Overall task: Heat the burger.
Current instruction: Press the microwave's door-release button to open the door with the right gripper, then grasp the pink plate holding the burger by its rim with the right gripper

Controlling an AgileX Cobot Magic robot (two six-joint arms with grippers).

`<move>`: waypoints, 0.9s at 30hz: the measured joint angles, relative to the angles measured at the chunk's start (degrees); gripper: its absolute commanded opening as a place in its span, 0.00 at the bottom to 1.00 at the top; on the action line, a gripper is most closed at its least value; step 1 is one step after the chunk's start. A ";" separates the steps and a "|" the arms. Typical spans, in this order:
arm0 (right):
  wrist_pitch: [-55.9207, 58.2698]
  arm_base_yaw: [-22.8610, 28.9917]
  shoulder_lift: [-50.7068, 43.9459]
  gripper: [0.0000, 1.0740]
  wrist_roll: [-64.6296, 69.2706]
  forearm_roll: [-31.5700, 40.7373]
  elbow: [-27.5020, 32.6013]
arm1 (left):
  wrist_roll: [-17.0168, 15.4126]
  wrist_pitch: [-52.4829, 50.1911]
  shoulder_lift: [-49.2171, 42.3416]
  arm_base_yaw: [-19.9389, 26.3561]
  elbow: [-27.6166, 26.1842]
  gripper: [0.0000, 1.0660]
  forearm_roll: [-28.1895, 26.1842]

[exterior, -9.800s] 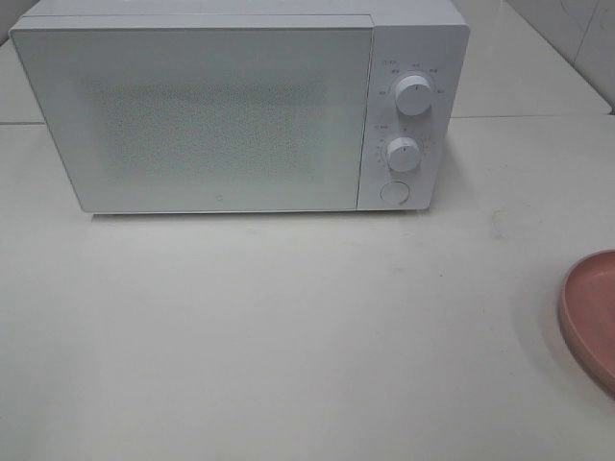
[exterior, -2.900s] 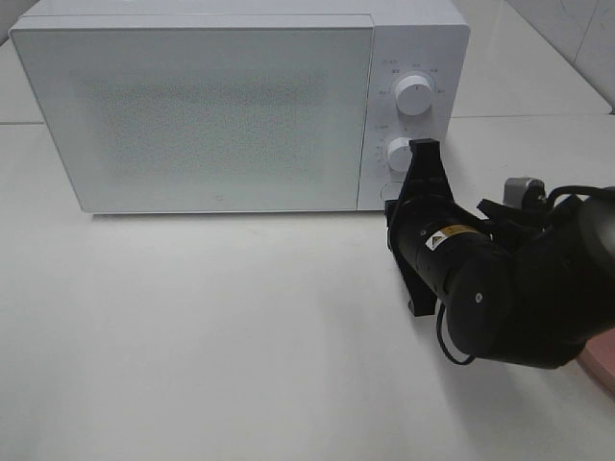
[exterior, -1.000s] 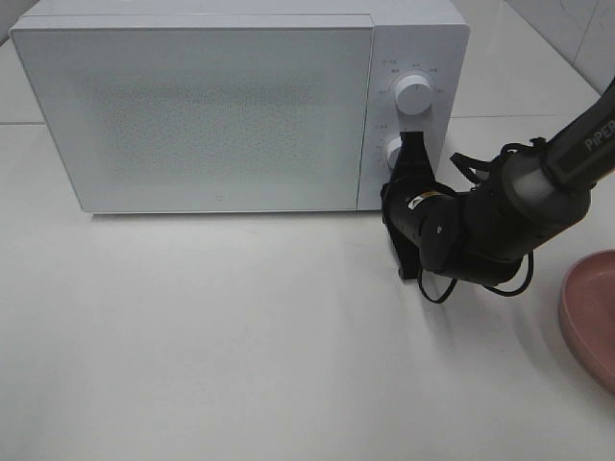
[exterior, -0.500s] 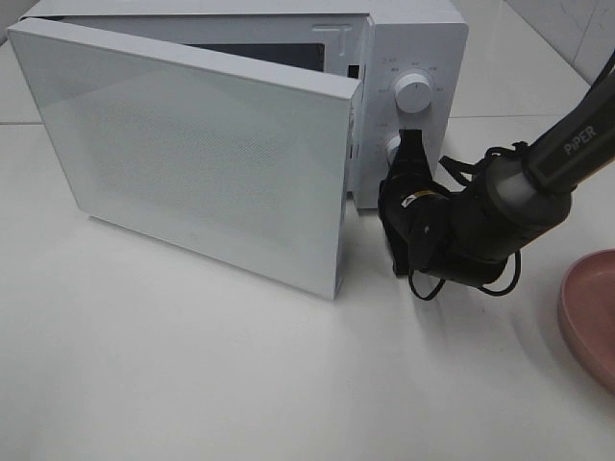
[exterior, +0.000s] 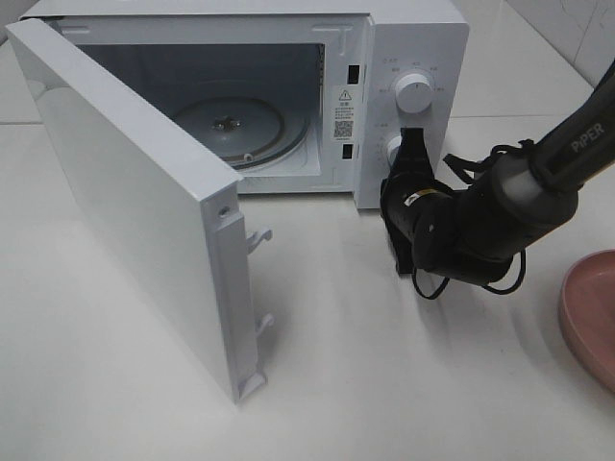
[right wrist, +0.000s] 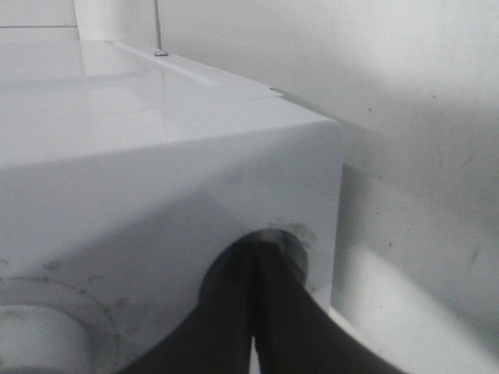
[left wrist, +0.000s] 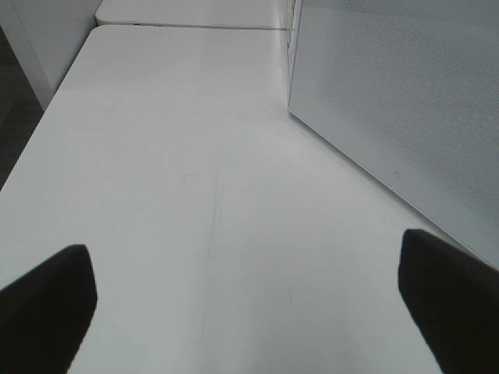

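Burger is unseen; the shut, empty right claw [right wrist: 261,257] at the microwave [exterior: 413,38] door button [right wrist: 296,241] is best withdrawn straight back; the left claw [left wrist: 248,300] is spread wide, empty.

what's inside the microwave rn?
Only the glass turntable shows in the microwave cavity, with no burger on it. The open door covers the cavity's front-left floor, so that corner can't be checked.

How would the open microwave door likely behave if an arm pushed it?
The door probably swings on its hinge rather than slides: it stands wide open, attached at one edge. It looks a stiff flat panel, unlikely to flex. Its protruding latch hooks might snag.
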 measured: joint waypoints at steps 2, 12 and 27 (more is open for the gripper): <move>0.34 -0.17 -0.69 0.00 -0.06 -0.06 0.40 | 0.00 0.00 0.00 0.00 0.00 0.92 0.00; 9.40 -0.74 -6.53 0.00 -4.24 -2.98 3.15 | 0.00 0.00 0.00 0.00 0.00 0.92 0.00; 27.67 -0.74 -15.93 0.00 -26.99 -3.50 6.47 | 0.00 0.00 0.00 0.00 0.00 0.92 0.00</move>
